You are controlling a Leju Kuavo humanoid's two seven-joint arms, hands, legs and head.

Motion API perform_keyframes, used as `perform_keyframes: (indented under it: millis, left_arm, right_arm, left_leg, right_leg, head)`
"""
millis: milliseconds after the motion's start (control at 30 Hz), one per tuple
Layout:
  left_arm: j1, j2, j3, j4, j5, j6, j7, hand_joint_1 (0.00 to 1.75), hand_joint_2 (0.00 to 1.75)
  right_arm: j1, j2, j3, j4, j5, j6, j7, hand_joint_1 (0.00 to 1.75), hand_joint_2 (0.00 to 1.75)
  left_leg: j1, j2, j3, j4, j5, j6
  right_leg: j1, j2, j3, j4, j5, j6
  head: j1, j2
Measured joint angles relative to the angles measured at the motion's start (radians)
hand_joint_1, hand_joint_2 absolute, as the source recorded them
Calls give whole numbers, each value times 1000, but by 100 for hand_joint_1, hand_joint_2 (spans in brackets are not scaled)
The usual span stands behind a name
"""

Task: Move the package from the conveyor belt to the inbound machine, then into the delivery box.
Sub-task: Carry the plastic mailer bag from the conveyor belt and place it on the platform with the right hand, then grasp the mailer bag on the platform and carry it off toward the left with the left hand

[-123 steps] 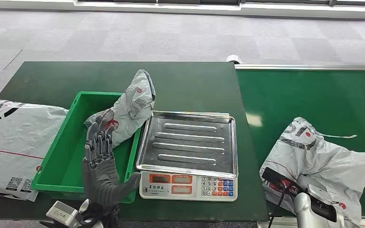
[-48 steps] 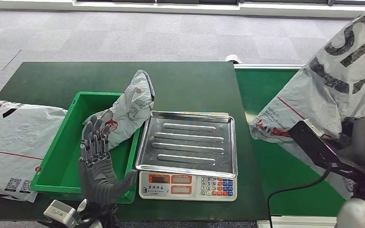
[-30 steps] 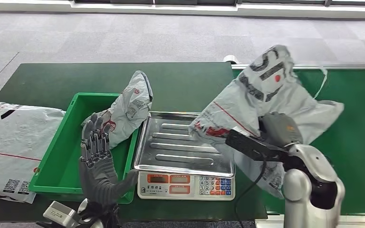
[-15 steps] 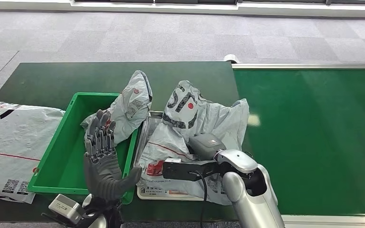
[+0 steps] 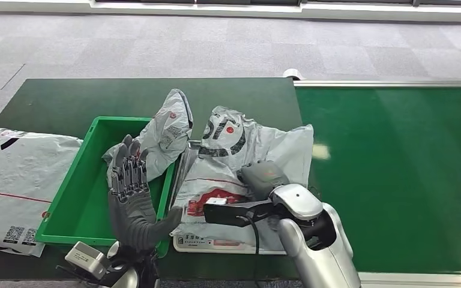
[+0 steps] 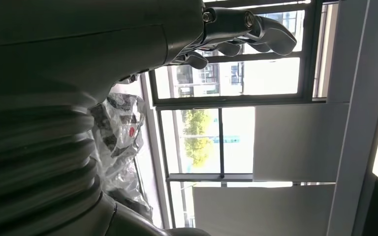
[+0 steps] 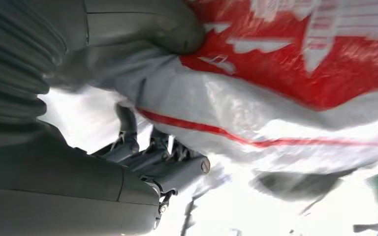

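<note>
Head view's evenly lit and sharp, small glare patch on the belt. Left wrist shot is backlit by bright windows, hand silhouetted. Right wrist: blown-out whites, blurry.

You see the crumpled grey package with red and black print lying across the scale, beside the green delivery box.

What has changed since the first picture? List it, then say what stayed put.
The right hand gripped the grey package on the conveyor belt, lifted it high and carried it leftward, then lowered it onto the scale, which it now covers; the hand still holds it. The left hand stayed raised and open over the green bin, and the other package in the bin did not move.
</note>
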State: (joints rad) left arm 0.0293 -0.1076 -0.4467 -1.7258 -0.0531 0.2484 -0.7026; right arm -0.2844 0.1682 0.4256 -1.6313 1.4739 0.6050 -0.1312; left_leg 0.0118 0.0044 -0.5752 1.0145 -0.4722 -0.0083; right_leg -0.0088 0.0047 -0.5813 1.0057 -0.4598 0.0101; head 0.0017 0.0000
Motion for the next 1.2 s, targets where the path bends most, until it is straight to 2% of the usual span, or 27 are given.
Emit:
perform_keyframes:
  millis: [100, 267, 367, 533, 700, 800, 867, 933, 1000, 1133, 1200]
  left_arm:
    - [4, -1, 0, 5, -1, -1, 0, 0, 175]
    - [8, -3, 0, 5, -8, -2, 0, 0, 175]
    - [8, -6, 0, 5, -8, -4, 0, 0, 175]
    - [5, -12, 0, 5, -34, 2, 0, 0, 175]
    - [-22, -11, -6, 10, -183, 73, 1, 0, 175]
    - [-86, 0, -38, 55, -455, 60, 48, 0, 175]
    - [-154, 8, -75, 113, -669, -16, 108, 0, 175]
    - [-227, 11, -112, 189, -812, -103, 145, 0, 175]
    - [-296, 10, -141, 269, -872, -169, 151, 0, 175]
    - [-438, 4, -200, 477, -888, -315, 116, 0, 175]
    - [-497, -5, -230, 588, -877, -360, 85, 0, 175]
  right_arm:
    - [19, -2, -50, -195, 82, 0, -36, 0, 0]
    - [62, 7, -122, -447, 91, 0, -135, 0, 0]
    - [77, 18, -156, -516, 91, 0, -158, 0, 0]
    - [88, 25, -177, -584, 91, 0, -143, 0, 0]
    - [93, 25, -184, -644, 91, 0, -112, 0, 0]
    - [94, 25, -185, -677, 91, 0, -80, 0, 0]
    - [94, 25, -188, -688, 75, 0, -72, 0, 0]
    - [93, 30, -200, -691, 32, 0, -110, 0, 0]
    - [93, 46, -226, -687, -37, 0, -191, 0, 0]
    - [89, 116, -355, -631, -231, 0, -473, 0, 0]
    - [88, 130, -411, -603, -236, 0, -490, 0, 0]
  left_leg:
    - [0, 1, 0, 0, -1, 0]
    - [0, 1, 0, 0, -2, -1]
    - [0, 1, 0, 0, -2, -1]
    - [0, 2, 1, 0, -1, -1]
    - [0, 2, 1, 0, -1, -1]
    - [0, 1, 2, 0, -1, -1]
    - [0, 2, 2, 0, -1, 0]
    - [-1, 3, 2, 0, -1, 0]
    - [-1, 5, 2, 0, -1, 0]
    - [-1, 6, 3, 0, 0, -1]
    - [-1, 6, 2, 0, 1, -1]
  right_leg:
    - [0, 0, 0, 0, 0, 0]
    - [0, 0, 0, 0, 0, 0]
    - [0, 1, 0, 0, 0, 0]
    - [0, 1, 0, 0, 0, 0]
    - [0, 2, 0, 0, 0, 0]
    - [0, 1, 1, 0, 0, 0]
    - [0, 1, 1, 0, 1, 0]
    - [-1, 2, 1, 0, 2, 0]
    - [-1, 3, 0, 0, 2, 0]
    - [0, 4, 1, 0, 3, -1]
    - [0, 4, 1, 0, 3, -1]
  head:
    - [0, 0]
    - [0, 0]
    - [0, 0]
    - [0, 0]
    - [0, 0]
    - [0, 0]
    - [0, 0]
    - [0, 0]
    - [0, 0]
    - [0, 0]
    - [0, 0]
